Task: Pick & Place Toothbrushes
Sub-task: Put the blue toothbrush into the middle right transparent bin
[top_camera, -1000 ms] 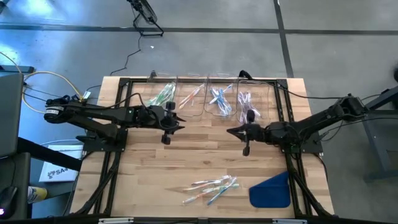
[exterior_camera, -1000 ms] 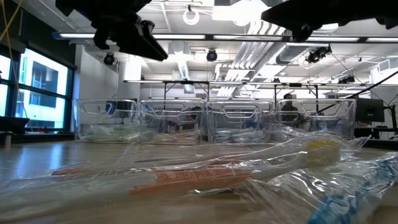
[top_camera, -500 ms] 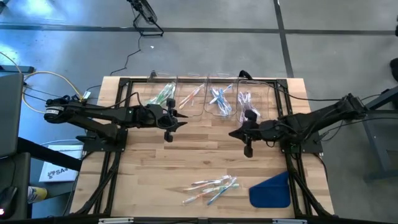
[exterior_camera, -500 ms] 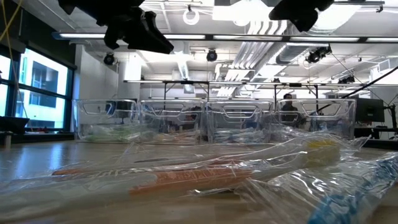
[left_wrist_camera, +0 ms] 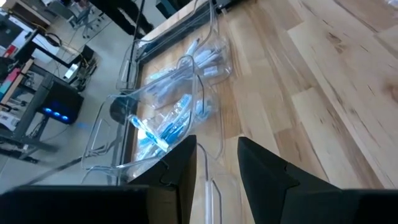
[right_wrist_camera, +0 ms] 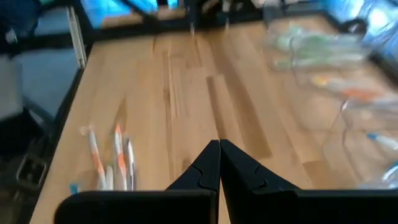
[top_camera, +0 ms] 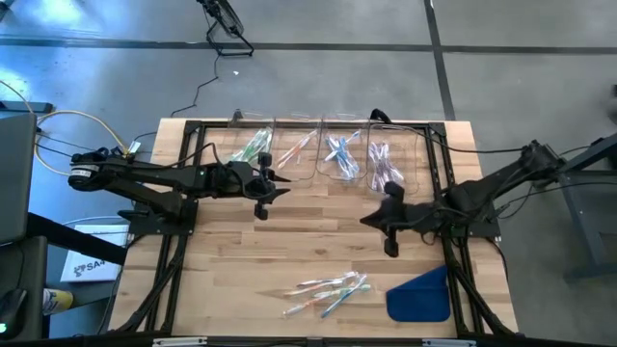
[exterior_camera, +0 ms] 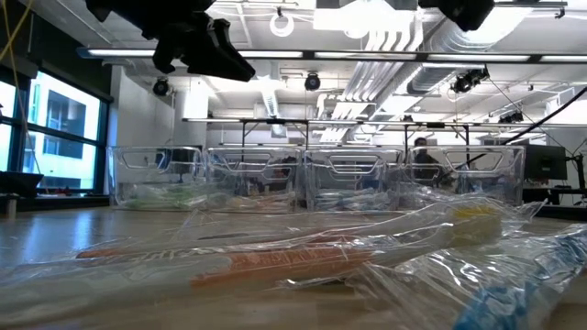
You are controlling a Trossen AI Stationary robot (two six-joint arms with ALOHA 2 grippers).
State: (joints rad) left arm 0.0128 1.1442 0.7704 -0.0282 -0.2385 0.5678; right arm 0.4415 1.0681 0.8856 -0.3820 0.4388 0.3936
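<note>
My right hand [top_camera: 367,219], fingers together and empty, hangs over bare desk [top_camera: 241,260] at centre; loose toothbrushes [top_camera: 328,289] lie toward 6 o'clock. My left hand [top_camera: 278,189], fingers apart, waits beside the clear bins [top_camera: 328,154] at 12.

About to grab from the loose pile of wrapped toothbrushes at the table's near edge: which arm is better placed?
Probably the right. Its gripper is nearer the pile of wrapped toothbrushes; the left gripper hangs by the clear bins.
</note>
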